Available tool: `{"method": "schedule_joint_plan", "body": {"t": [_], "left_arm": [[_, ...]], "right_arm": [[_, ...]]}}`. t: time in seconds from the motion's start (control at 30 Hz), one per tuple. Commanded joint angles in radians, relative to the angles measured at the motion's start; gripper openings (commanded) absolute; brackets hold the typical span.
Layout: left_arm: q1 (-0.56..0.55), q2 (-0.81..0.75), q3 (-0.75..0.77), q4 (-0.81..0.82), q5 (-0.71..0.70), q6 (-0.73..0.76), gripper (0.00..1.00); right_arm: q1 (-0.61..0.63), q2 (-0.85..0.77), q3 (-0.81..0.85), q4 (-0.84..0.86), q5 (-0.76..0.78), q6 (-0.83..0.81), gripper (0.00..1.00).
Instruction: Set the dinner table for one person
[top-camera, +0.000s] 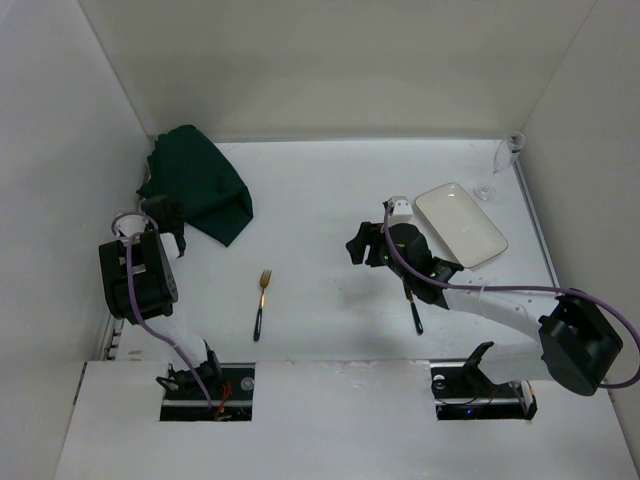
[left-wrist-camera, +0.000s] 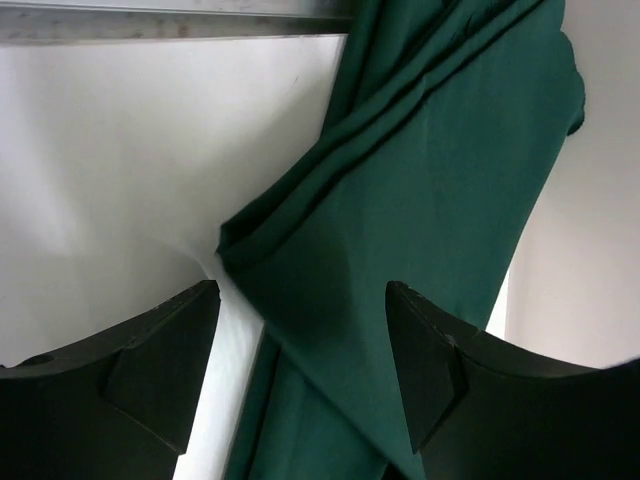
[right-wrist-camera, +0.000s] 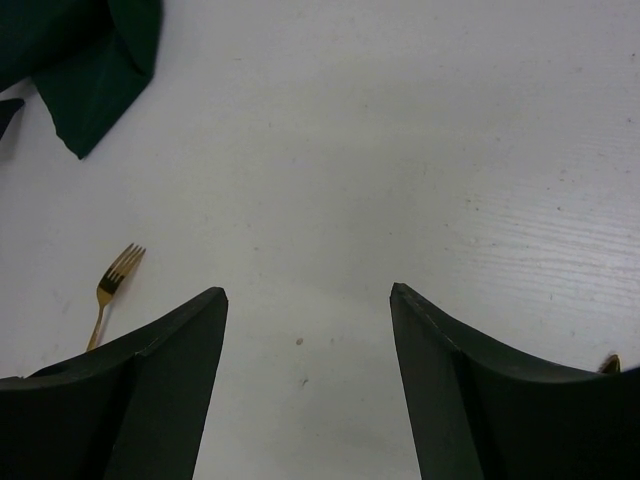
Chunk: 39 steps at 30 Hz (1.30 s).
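The dinner table (top-camera: 330, 190) is a wide white surface. A dark green cloth placemat (top-camera: 200, 185) lies crumpled at its far left. My left gripper (top-camera: 168, 222) is at the cloth's near edge, and in the left wrist view it (left-wrist-camera: 300, 300) stands open over folds of the cloth (left-wrist-camera: 430, 200). A gold fork with a dark handle (top-camera: 261, 303) lies left of centre. My right gripper (top-camera: 358, 245) hovers open over bare table (right-wrist-camera: 400, 150), empty, with the fork (right-wrist-camera: 112, 283) to its left. A white rectangular plate (top-camera: 460, 225) sits behind the right arm.
A dark-handled utensil (top-camera: 414, 308) lies partly under the right forearm. A clear glass (top-camera: 510, 148) is at the far right corner by the wall. White walls close in the table on the left, back and right.
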<state>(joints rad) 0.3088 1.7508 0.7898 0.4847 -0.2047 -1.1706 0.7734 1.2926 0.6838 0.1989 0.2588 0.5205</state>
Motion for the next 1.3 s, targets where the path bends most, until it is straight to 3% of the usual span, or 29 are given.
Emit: {"method": "schedule_joint_plan", "body": {"t": [0.0, 0.17, 0.37, 0.5, 0.73, 0.93, 1.27], "left_arm": [[0.016, 0.054, 0.069, 0.038, 0.048, -0.021, 0.64], [0.013, 0.114, 0.106, 0.048, 0.064, -0.034, 0.58], [-0.013, 0.116, 0.077, 0.058, 0.091, -0.023, 0.23], [-0.02, 0.047, -0.056, 0.089, 0.082, -0.021, 0.13], [0.014, -0.175, -0.241, 0.081, 0.044, 0.012, 0.1], [-0.087, -0.323, -0.049, -0.145, -0.048, 0.164, 0.14], [-0.237, -0.267, 0.207, -0.274, -0.108, 0.232, 0.13]], "right_arm": [[0.008, -0.003, 0.031, 0.048, -0.016, -0.008, 0.72], [0.008, 0.001, 0.033, 0.048, -0.018, -0.01, 0.73], [0.008, 0.024, 0.04, 0.048, -0.018, -0.011, 0.73], [0.01, 0.025, 0.04, 0.048, -0.018, -0.011, 0.73], [0.017, 0.028, 0.045, 0.048, -0.027, -0.008, 0.74], [0.02, 0.017, 0.046, 0.043, -0.029, -0.011, 0.77], [0.019, -0.024, 0.033, 0.037, -0.029, -0.011, 0.79]]}}
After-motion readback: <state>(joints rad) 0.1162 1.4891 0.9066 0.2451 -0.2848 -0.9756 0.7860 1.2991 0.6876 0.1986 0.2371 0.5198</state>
